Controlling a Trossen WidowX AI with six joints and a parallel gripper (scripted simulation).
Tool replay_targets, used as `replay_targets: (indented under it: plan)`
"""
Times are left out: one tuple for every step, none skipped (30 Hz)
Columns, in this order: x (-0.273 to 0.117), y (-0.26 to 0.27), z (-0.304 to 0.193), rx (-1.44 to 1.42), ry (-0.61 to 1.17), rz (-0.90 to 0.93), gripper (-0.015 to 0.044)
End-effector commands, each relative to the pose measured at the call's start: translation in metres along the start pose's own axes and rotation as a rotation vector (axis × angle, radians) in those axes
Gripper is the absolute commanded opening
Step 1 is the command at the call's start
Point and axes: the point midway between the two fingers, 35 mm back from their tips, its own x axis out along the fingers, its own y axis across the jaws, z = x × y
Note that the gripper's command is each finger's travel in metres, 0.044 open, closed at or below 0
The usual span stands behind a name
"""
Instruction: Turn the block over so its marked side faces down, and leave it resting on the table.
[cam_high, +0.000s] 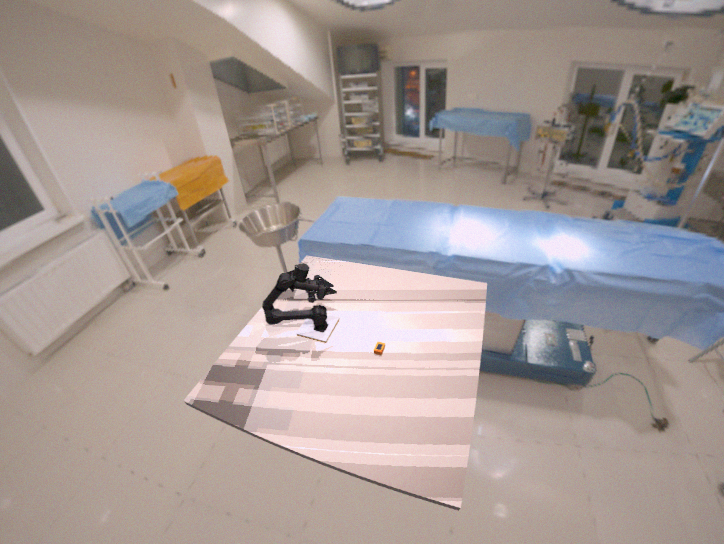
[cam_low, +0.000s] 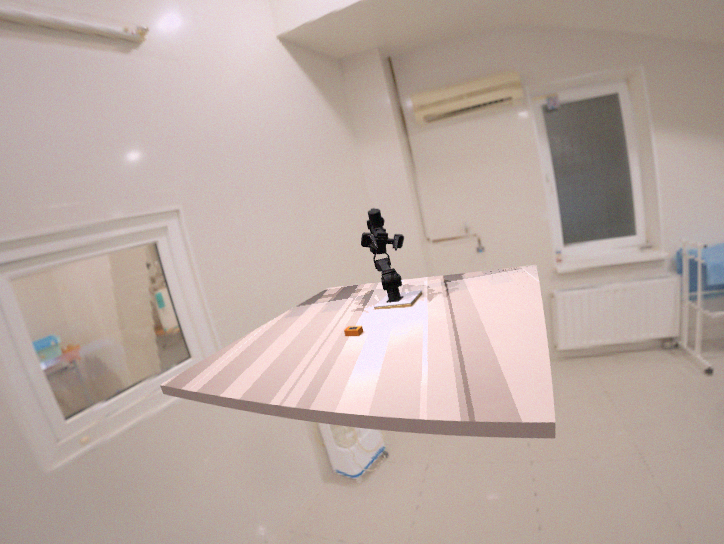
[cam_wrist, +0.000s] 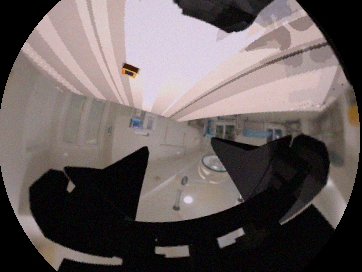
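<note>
The orange block (cam_high: 379, 348) (cam_low: 353, 331) (cam_wrist: 130, 70) lies flat on the table (cam_high: 409, 403) (cam_low: 485, 374), with a dark rectangular mark on its upper face. My gripper (cam_high: 334, 286) (cam_wrist: 180, 145) is open, with nothing between its two black fingers. It is raised well above the table near the arm's base, far from the block. In the exterior view the fingers stand apart, high above and behind the block.
The arm's base stands on a thin white plate (cam_high: 310, 334) (cam_low: 409, 301) on the table. A blue-draped operating table (cam_high: 409, 228) stands beyond the table's back edge, and a steel basin (cam_high: 272, 225) stands on a stand behind the arm.
</note>
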Motion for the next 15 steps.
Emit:
replay_targets:
  plan:
    - [0.001,0.001,-0.001,-0.012,-0.006,0.002,0.0426]
    - [0.004,0.002,-0.002,-0.049,-0.025,0.006,0.0440]
    - [0.008,0.006,-0.005,-0.111,-0.056,0.011,0.0440]
    - [0.014,0.010,-0.008,-0.184,-0.093,0.014,0.0440]
    - [0.020,0.014,-0.010,-0.258,-0.132,0.014,0.0440]
    - [0.027,0.018,-0.012,-0.330,-0.170,0.010,0.0440]
    - [0.033,0.023,-0.015,-0.402,-0.207,0.001,0.0440]
    - [0.039,0.027,-0.017,-0.474,-0.242,-0.012,0.0440]
    - [0.045,0.032,-0.019,-0.545,-0.277,-0.029,0.0440]
    - [0.051,0.037,-0.020,-0.616,-0.310,-0.049,0.0440]
    - [0.060,0.042,-0.021,-0.668,-0.340,-0.066,0.0440]
    - [0.069,0.048,-0.022,-0.720,-0.368,-0.085,0.0440]
    - [0.078,0.053,-0.021,-0.774,-0.396,-0.108,0.0440]
    - [0.086,0.059,-0.021,-0.826,-0.421,-0.133,0.0440]
    - [0.093,0.064,-0.020,-0.871,-0.443,-0.156,0.0440]
